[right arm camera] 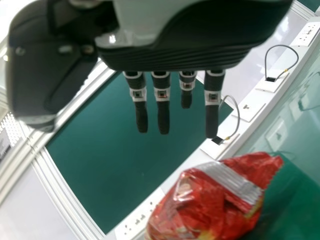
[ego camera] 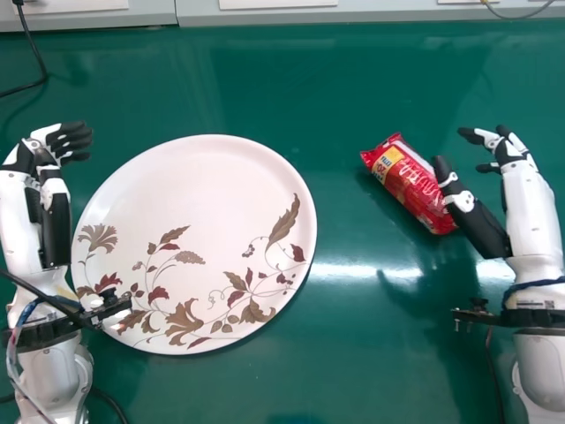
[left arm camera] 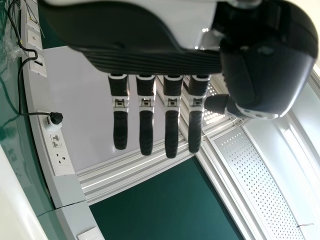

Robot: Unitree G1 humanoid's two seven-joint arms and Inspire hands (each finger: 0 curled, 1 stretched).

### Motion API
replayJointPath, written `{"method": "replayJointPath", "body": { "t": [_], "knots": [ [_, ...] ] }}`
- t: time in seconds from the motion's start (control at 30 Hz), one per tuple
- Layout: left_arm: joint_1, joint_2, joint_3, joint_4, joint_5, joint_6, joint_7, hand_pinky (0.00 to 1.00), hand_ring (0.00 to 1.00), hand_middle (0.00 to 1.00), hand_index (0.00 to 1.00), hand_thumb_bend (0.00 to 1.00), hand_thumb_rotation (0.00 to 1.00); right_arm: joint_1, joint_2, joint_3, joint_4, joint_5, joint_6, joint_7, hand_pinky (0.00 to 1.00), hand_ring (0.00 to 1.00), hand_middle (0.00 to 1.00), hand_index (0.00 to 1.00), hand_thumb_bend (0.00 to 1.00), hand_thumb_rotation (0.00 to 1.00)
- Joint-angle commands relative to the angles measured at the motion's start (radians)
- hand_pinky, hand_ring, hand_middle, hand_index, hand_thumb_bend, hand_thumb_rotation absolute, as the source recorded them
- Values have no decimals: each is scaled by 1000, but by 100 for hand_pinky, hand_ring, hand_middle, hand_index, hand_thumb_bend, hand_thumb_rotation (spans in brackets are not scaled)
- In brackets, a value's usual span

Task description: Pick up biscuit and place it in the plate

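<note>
Right of the plate [ego camera: 203, 185], the biscuit packet [ego camera: 408, 184] has one end masked by the right hand [ego camera: 514, 159], fingers straight, and left hand [ego camera: 64, 143] likewise!

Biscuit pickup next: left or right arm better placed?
Right, likely: the right robot hand is open beside the red biscuit packet; the left robot hand is across the plate.

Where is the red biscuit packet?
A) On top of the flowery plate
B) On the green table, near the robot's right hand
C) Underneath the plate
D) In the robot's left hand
B, because the red packet lies on the green table beyond the plate's right edge, close to the robot's right hand.
</note>
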Motion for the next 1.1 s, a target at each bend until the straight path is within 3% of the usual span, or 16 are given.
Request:
{"method": "replayJointPath", "body": {
  "t": [0.0, 0.27, 0.43, 0.8, 0.9, 1.07],
  "knots": [
    [56, -19, -4, 75, -1, -8, 3, 57, 64, 66, 68, 0, 0, 13, 5, 2, -26, -6, 25, 18, 69, 81, 85, 85, 99, 58],
    [56, -18, -4, 68, -7, 2, -2, 59, 65, 66, 69, 0, 0, 3, 1, 12, -51, -41, 85, 49, 70, 83, 86, 86, 100, 60],
    [43, -14, -3, 77, -1, 0, 1, 57, 65, 66, 68, 0, 0, -24, -27, 24, -64, -42, 168, 141, 75, 88, 91, 90, 100, 49],
    [33, -14, -4, 82, -8, 0, 1, 60, 65, 66, 69, 0, 0, -162, -153, 75, 15, -73, 278, 325, 80, 90, 93, 92, 100, 56],
    [34, -13, -4, 79, -10, -2, 0, 57, 64, 65, 68, 0, 0, -201, -186, 103, 67, -92, 272, 335, 79, 89, 92, 91, 100, 58],
    [46, -18, -1, 51, -6, 28, 0, 61, 66, 67, 70, 0, 0, -259, -221, 146, 136, -120, 277, 348, 80, 89, 92, 91, 100, 62]
  ]
}}
